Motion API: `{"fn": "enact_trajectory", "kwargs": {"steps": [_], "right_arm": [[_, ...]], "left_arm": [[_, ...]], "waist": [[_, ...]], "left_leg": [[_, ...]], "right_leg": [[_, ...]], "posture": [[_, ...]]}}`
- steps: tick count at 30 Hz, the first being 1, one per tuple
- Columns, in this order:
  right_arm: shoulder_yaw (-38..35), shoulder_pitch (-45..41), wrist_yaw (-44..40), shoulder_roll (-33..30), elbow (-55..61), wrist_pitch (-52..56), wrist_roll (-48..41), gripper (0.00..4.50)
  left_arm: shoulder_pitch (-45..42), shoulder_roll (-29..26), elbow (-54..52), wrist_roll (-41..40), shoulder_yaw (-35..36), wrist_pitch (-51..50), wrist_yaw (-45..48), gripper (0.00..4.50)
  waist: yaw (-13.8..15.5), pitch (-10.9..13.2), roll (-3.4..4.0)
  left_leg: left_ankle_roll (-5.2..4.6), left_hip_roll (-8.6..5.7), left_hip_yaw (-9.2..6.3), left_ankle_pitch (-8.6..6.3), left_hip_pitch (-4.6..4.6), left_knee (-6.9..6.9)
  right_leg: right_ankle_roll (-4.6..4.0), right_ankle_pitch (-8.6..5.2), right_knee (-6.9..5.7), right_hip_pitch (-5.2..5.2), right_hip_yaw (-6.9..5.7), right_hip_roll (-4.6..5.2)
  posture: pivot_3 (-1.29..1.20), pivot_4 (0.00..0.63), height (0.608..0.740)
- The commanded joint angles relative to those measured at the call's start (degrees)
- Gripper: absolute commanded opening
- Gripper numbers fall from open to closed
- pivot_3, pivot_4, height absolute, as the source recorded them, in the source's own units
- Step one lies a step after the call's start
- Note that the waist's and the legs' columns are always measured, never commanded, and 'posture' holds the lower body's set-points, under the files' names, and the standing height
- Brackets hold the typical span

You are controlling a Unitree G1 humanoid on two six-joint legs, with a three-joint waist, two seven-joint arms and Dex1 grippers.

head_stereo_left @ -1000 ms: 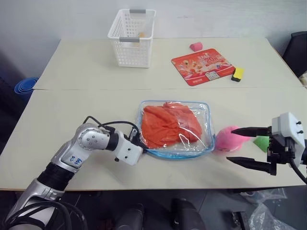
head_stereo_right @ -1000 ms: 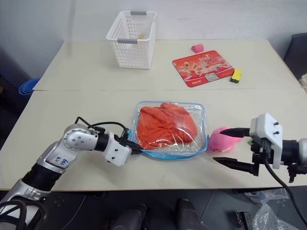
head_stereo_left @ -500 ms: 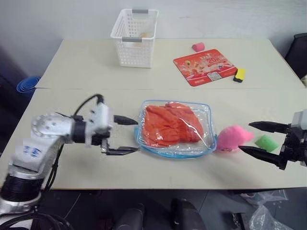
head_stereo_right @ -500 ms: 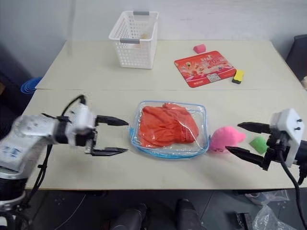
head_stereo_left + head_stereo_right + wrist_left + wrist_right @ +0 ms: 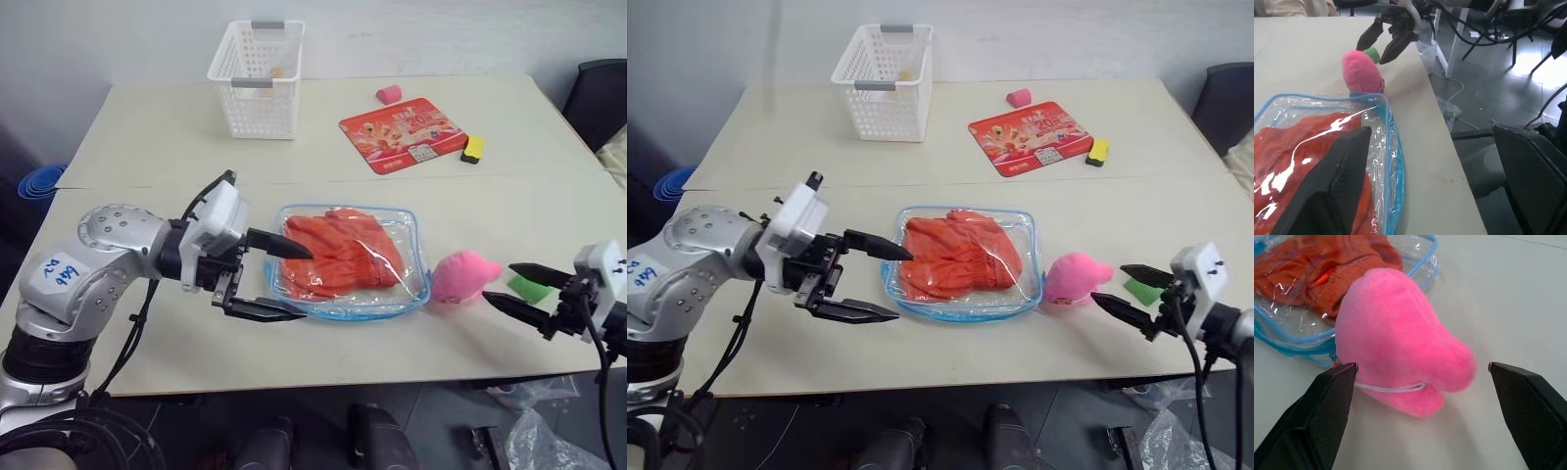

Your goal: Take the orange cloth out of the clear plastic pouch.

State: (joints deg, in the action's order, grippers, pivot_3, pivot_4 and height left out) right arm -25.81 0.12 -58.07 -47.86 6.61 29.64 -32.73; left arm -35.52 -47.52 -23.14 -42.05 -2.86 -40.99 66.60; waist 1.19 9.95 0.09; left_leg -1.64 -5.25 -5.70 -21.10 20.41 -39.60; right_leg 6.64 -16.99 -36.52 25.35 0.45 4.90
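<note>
The clear plastic pouch (image 5: 415, 247) lies flat on the table's near half, with blue edging. Inside it sits the wrinkled orange cloth (image 5: 338, 257). A pink plush charm (image 5: 463, 276) rests against the pouch's right side. My left gripper (image 5: 307, 285) hovers open over the pouch's left edge, pointing right, with nothing between its fingers. Just right of the plush, my right gripper (image 5: 500, 282) stands open and points at it. In the right wrist view the plush (image 5: 1400, 338) lies between the two fingers (image 5: 1332, 406). The left wrist view looks along the pouch (image 5: 1393, 152) to the plush (image 5: 1361, 73).
A white lattice basket (image 5: 254, 78) stands at the back left. A red printed card (image 5: 402, 134), a yellow and black block (image 5: 473, 149) and a small pink piece (image 5: 389, 94) lie at the back right. A green piece (image 5: 530, 288) sits by my right gripper near the table's right edge.
My left gripper was shut at the pouch's near left corner; it has let go, opened, rolled and risen. My right gripper has moved right and lower. The camera shifted slightly.
</note>
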Motion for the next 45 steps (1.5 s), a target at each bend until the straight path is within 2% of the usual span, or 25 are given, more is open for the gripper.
{"fn": "enact_trajectory", "kwargs": {"steps": [1, 3, 8, 15, 20, 24, 28, 34, 45], "right_arm": [[0.9, -2.1, 1.3, 1.3, -0.4, -0.2, -0.8, 4.31], [1.4, -2.7, 1.3, 1.7, -0.8, 0.3, -1.0, 3.89], [1.5, -1.7, 0.5, 1.6, 0.1, 0.8, -2.4, 2.21], [-3.0, 0.2, 1.6, 0.8, 3.4, 1.4, -5.2, 0.04], [-6.5, -1.7, 3.2, 1.1, 7.8, 1.6, -8.8, 0.04], [-4.8, -5.0, 4.6, 1.3, 13.2, 0.9, -10.4, 0.04], [1.6, -6.5, 2.1, -0.5, 17.3, -3.4, -5.5, 0.04], [11.6, -3.4, -4.8, -4.4, 21.8, -13.1, 4.4, 0.04], [21.5, 3.4, -9.4, -5.6, 21.7, -25.6, 16.0, 0.04]], "left_arm": [[-1.0, 0.4, 0.2, 1.1, 0.0, 1.5, 0.3, 4.15], [-1.2, 0.7, 0.3, 1.6, -0.2, 2.0, 0.2, 4.15], [-1.2, 1.4, 0.5, 2.4, -0.1, 2.6, 0.1, 4.15], [-1.2, 2.4, 0.9, 3.1, -0.1, 3.0, -0.5, 4.15], [-1.1, 2.8, 1.3, 3.5, -0.2, 3.4, -0.3, 4.15], [-1.7, 3.6, 2.1, 4.0, -0.7, 3.7, -0.2, 4.15], [-2.1, 4.2, 2.8, 4.9, -1.3, 4.2, 0.1, 4.15], [-2.1, 4.3, 3.0, 5.4, -1.7, 4.7, 0.0, 4.15], [-1.0, 4.8, 2.1, 6.4, -1.8, 5.0, -1.5, 4.15]], "waist": [[0.1, 0.0, 0.00], [0.1, 0.0, 0.00], [0.3, 0.0, 0.00], [0.2, 0.0, 0.00], [0.2, 0.0, 0.00], [0.2, 0.0, 0.00], [0.2, 0.0, 0.00], [0.3, 0.0, -0.01], [0.2, 0.0, -0.01]], "left_leg": [[0.00, -0.01, 0.00, 0.00, 0.00, 0.00], [0.00, -0.03, 0.00, 0.00, 0.00, 0.00], [-0.01, -0.05, -0.02, 0.00, 0.01, -0.02], [-0.01, -0.03, -0.01, 0.00, 0.01, -0.01], [0.00, -0.03, -0.01, 0.00, 0.01, -0.01], [0.00, -0.02, -0.01, 0.00, 0.01, -0.01], [0.00, -0.03, -0.02, 0.00, 0.01, -0.01], [-0.01, -0.06, -0.03, 0.00, 0.03, -0.02], [-0.01, -0.03, -0.03, -0.01, 0.03, -0.02]], "right_leg": [[0.00, 0.00, 0.00, 0.00, 0.00, 0.01], [0.00, 0.00, 0.00, 0.00, 0.00, 0.02], [0.00, 0.00, 0.01, -0.01, -0.01, 0.05], [0.00, 0.00, 0.00, 0.00, 0.00, 0.03], [0.00, 0.00, -0.01, 0.00, 0.00, 0.03], [0.00, 0.00, 0.00, 0.00, -0.01, 0.02], [0.00, 0.00, 0.00, 0.00, -0.01, 0.03], [0.00, 0.00, 0.03, 0.00, -0.02, 0.04], [0.00, 0.00, 0.01, 0.01, -0.02, 0.00]], "posture": [[0.00, 0.150, 0.740], [0.00, 0.150, 0.740], [0.00, 0.150, 0.740], [0.00, 0.150, 0.740], [0.00, 0.150, 0.740], [0.00, 0.150, 0.740], [0.00, 0.150, 0.740], [0.00, 0.150, 0.740], [0.00, 0.150, 0.740]]}}
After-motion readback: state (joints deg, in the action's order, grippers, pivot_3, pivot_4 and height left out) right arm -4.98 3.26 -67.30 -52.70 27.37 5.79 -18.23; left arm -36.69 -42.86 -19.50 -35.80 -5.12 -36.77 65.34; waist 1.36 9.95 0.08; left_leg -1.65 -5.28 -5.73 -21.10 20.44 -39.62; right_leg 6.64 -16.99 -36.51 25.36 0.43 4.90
